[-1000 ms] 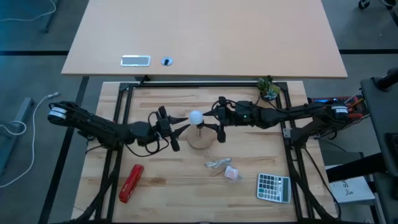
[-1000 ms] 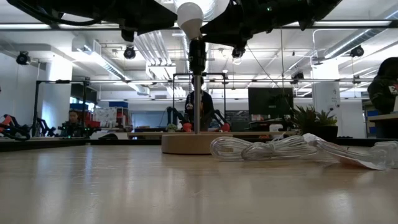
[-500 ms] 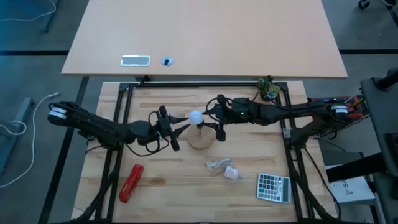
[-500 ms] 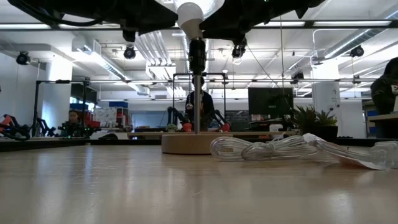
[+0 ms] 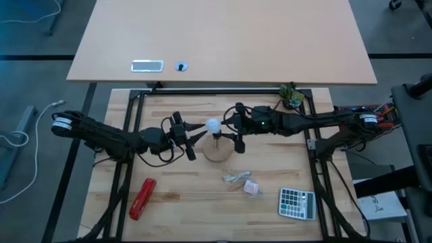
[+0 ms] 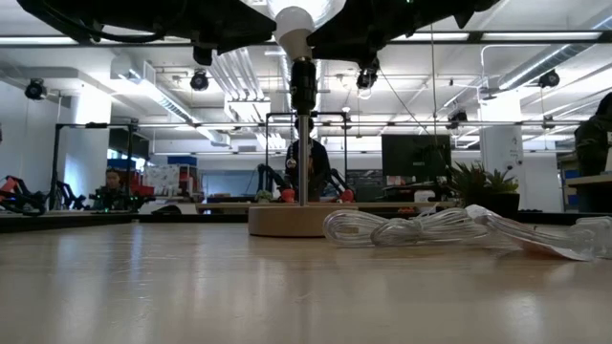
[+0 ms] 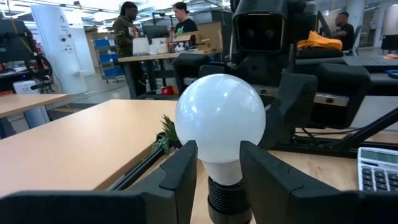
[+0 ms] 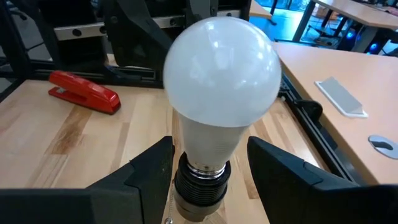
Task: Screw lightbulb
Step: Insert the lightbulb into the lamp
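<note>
The white frosted lightbulb (image 5: 212,125) sits upright in a black socket (image 6: 302,84) on a thin post. The post rises from a round wooden disc (image 5: 217,151) that lies flat on the table. My left gripper (image 5: 202,133) comes from the table's left and is closed on the bulb's neck (image 7: 219,163). My right gripper (image 5: 226,130) comes from the table's right and is open. Its fingers (image 8: 149,171) stand on either side of the neck and socket (image 8: 200,186). My left gripper pinches the bulb's neck (image 7: 219,168) just under the globe, one finger (image 7: 184,171) on each side. The fingers come level from the table's left. The bulb stands upright in the socket. I cannot tell whether my right gripper's fingers touch the bulb or socket.
A bundled clear-white cord (image 5: 236,177) and a pinkish packet (image 5: 252,188) lie just in front of the disc. A red stapler (image 5: 142,198) is at the near left and a calculator (image 5: 297,202) at the near right. A small plant (image 5: 291,96) stands at the far right.
My right gripper has stayed about where it was around the bulb. The bulb and its stand have stayed in place.
</note>
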You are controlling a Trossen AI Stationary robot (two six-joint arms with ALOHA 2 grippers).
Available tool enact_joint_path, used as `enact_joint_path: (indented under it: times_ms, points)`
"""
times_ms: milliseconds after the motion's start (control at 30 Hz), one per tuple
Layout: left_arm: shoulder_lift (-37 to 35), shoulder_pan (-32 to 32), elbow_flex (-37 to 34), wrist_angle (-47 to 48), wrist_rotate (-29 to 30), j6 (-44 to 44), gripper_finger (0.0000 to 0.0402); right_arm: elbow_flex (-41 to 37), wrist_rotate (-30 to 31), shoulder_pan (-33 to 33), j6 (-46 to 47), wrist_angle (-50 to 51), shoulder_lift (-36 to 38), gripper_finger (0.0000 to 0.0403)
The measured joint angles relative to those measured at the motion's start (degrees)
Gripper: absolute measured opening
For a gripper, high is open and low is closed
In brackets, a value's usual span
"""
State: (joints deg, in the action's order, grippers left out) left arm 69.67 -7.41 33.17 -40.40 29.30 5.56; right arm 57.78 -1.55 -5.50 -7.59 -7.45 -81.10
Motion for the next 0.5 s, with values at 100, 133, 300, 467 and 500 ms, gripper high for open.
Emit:
enact_joint_path:
  times_ms: [100, 133, 300, 467, 500]
  points:
    - [0.0, 0.3, 0.0, 0.0, 0.0, 0.1, 0.0114, 0.0, 0.0, 0.0, 0.0, 0.1, 0.0, 0.0199]
    - [0.0, 0.4, 0.0, 0.0, 0.0, 0.3, 0.0114, 0.0, 0.0, 0.0, -0.1, 0.1, 0.0, 0.0199]
    - [0.0, 1.1, 0.0, 0.0, -0.9, 2.4, 0.0114, 0.0, 0.0, 0.0, -0.2, 0.1, 0.0, 0.0199]
    - [0.0, 1.8, 0.0, 0.0, -2.5, 3.0, 0.0114, 0.0, 0.0, 0.0, -0.2, 0.7, 0.0, 0.0199]
    - [0.0, 2.0, 0.0, 0.1, -2.8, 3.0, 0.0114, 0.0, 0.0, 0.0, -0.2, 0.9, 0.0, 0.0199]
